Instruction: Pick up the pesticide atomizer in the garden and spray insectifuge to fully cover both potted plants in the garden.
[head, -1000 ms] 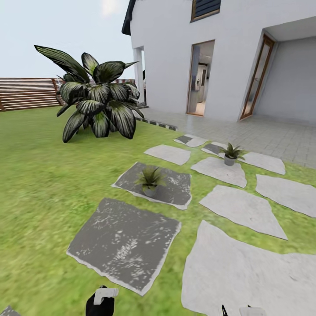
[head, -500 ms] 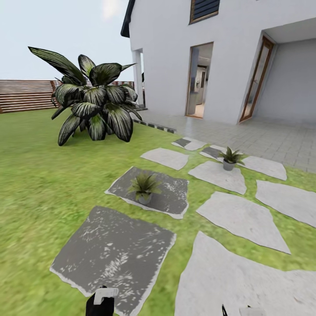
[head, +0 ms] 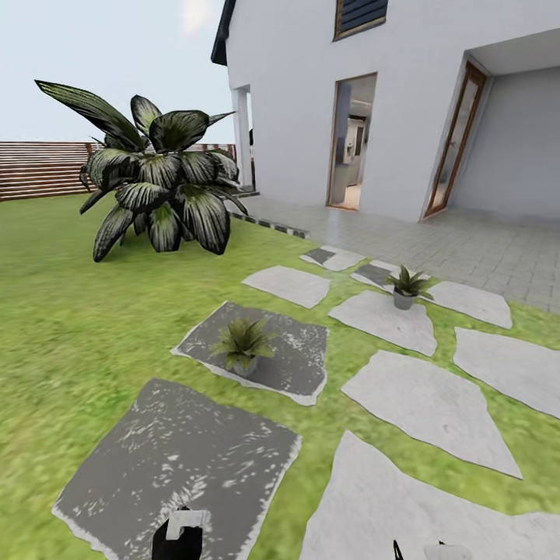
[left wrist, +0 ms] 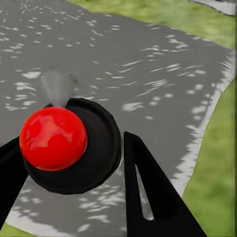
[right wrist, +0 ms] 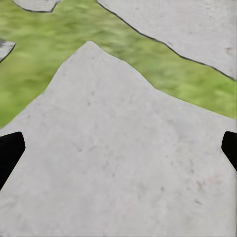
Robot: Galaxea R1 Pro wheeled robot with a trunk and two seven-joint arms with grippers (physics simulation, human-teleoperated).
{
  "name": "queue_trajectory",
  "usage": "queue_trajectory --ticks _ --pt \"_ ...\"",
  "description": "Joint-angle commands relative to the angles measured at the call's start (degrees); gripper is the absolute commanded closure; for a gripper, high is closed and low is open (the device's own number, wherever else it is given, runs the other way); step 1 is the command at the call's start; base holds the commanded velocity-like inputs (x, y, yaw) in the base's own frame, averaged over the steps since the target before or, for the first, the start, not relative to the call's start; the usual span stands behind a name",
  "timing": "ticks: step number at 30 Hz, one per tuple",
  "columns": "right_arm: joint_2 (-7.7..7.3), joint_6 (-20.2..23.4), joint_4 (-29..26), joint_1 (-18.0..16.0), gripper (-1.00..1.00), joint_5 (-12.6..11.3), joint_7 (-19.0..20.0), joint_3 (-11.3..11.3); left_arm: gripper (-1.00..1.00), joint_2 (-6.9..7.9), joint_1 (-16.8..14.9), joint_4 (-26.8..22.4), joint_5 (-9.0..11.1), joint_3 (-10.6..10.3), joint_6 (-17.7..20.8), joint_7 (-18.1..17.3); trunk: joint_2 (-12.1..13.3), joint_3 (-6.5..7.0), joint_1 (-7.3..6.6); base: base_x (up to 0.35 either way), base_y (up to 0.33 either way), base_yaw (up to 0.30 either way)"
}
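Your left hand (left wrist: 74, 163) is clamped on the atomizer (left wrist: 54, 138); your right hand (right wrist: 118, 148) is apart. One plant (head: 243, 342) sits on a dark stone (head: 295, 362), the other (head: 406, 285) farther right.

One potted plant (head: 243, 346), a green rosette in a tiny grey pot, stands upright on a dark stone (head: 257, 350) at frame centre. The other (head: 406, 286) stands upright centre-right, on a pale stone. The atomizer (left wrist: 69, 145), its red-capped dark top showing, sits between the left pincer's (left wrist: 74, 187) fingers (left wrist: 148, 192).
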Motion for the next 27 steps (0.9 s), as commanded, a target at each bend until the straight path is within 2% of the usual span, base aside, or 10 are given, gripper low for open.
queue_trajectory --ticks 1,12,27 --pt "0.00 -0.1 0.1 0.0 -1.00 0.3 -0.2 0.0 1.00 0.01 0.0 0.0 0.1 -0.2 -0.2 0.2 0.0 -0.05 0.02 0.280 -0.166 0.000" --pt "0.00 -0.1 0.1 0.0 -1.00 0.3 -0.2 0.0 1.00 0.01 0.0 0.0 0.1 -0.2 -0.2 0.2 0.0 -0.05 0.02 0.266 -0.176 0.038" --pt "0.00 -0.1 0.1 0.0 -1.00 0.3 -0.2 0.0 1.00 0.01 0.0 0.0 0.1 -0.2 -0.2 0.2 0.0 -0.05 0.02 0.206 -0.219 0.242"
